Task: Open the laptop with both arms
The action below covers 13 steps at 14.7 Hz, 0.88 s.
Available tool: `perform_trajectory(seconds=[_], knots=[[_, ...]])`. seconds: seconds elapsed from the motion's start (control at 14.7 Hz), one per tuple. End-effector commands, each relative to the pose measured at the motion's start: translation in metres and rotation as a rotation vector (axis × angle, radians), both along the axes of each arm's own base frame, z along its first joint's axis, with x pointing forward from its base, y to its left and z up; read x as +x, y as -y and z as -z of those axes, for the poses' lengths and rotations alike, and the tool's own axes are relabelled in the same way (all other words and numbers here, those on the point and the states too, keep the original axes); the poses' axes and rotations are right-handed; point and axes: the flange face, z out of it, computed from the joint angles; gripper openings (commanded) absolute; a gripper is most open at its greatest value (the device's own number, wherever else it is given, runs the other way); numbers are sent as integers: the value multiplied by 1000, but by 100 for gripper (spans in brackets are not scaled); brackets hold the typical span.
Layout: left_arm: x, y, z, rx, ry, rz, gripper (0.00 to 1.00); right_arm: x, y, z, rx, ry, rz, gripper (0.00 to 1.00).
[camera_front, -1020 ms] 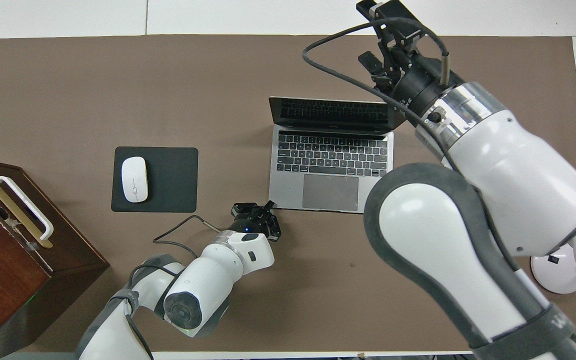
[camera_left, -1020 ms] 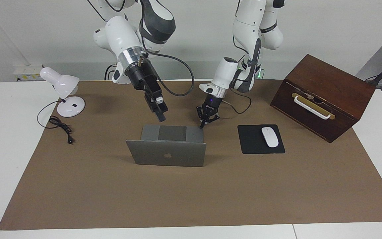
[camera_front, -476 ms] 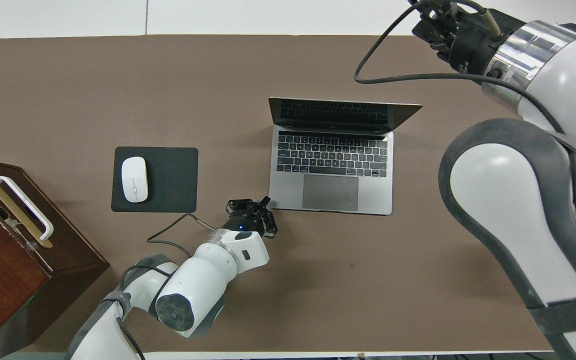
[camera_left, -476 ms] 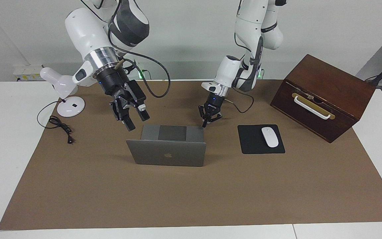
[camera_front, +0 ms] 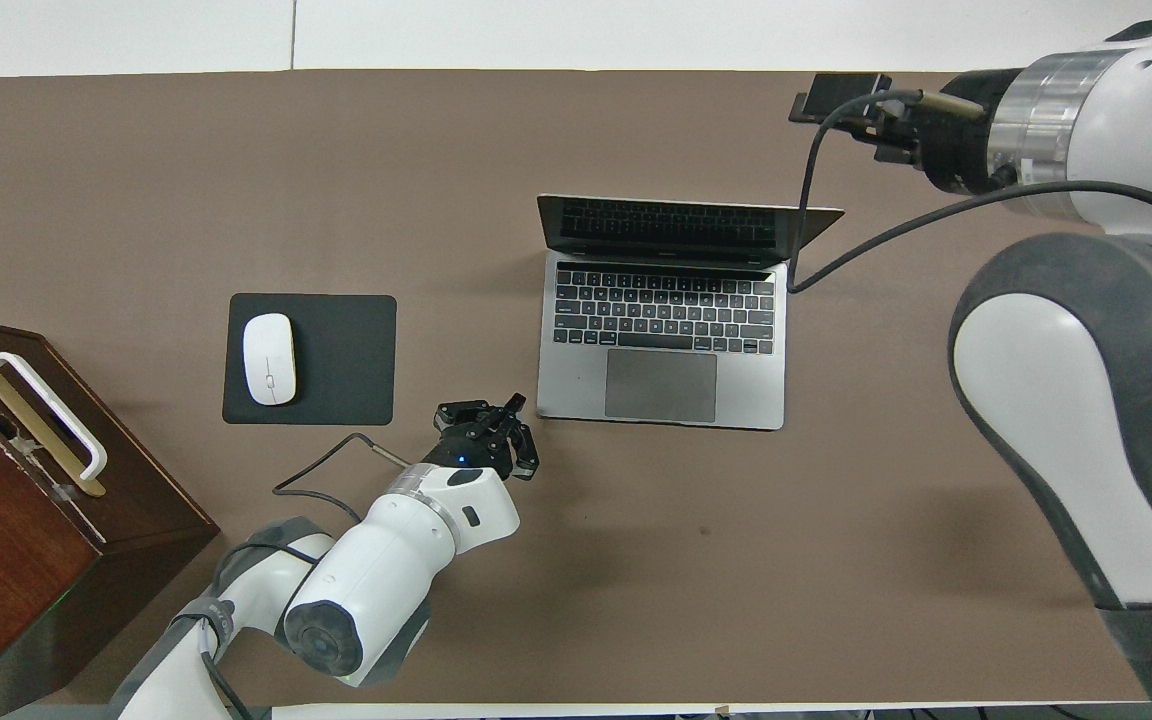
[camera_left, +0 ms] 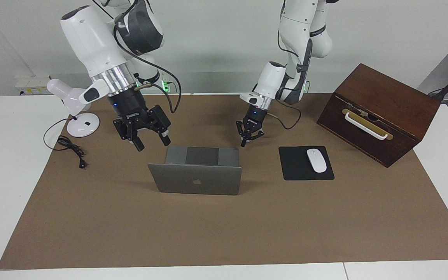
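Note:
The silver-grey laptop (camera_left: 196,179) stands open in the middle of the brown mat, lid upright with the apple logo facing away from the robots. Its keyboard and dark trackpad show in the overhead view (camera_front: 663,340). My right gripper (camera_left: 152,143) is open and empty. It hangs over the mat beside the laptop, toward the right arm's end, clear of it. My left gripper (camera_left: 244,144) is shut and empty. It hovers just off the laptop base's near corner toward the left arm's end, and also shows in the overhead view (camera_front: 491,412).
A black mouse pad (camera_left: 296,171) with a white mouse (camera_left: 316,160) lies beside the laptop toward the left arm's end. A brown wooden box (camera_left: 379,112) with a white handle stands past it. A white desk lamp (camera_left: 77,112) and its cord (camera_left: 70,147) sit at the right arm's end.
My right gripper has swung off the laptop's lid toward the right arm's end and now points down, open. My left gripper has drawn slightly back from the base's corner. The lid stays open.

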Motion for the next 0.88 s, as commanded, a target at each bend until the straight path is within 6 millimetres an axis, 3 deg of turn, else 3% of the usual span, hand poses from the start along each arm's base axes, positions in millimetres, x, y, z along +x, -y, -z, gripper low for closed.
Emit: perform_trajectory(seconds=[0.0, 0.2, 0.48, 0.68, 0.82], knots=[[-4, -15, -21, 25, -52, -17, 0, -30, 29, -7, -166, -163, -70, 100], [1, -26, -39, 58, -106, -32, 0, -63, 64, -14, -245, -340, -71, 100], [10, -49, -60, 96, -184, -76, 0, -90, 81, -16, -365, -478, -77, 100], [29, -62, -109, 156, -296, -100, 0, -103, 114, -28, -353, -513, -78, 100], [51, -82, -144, 211, -354, -97, 0, -102, 134, -40, -350, -479, -109, 100]])
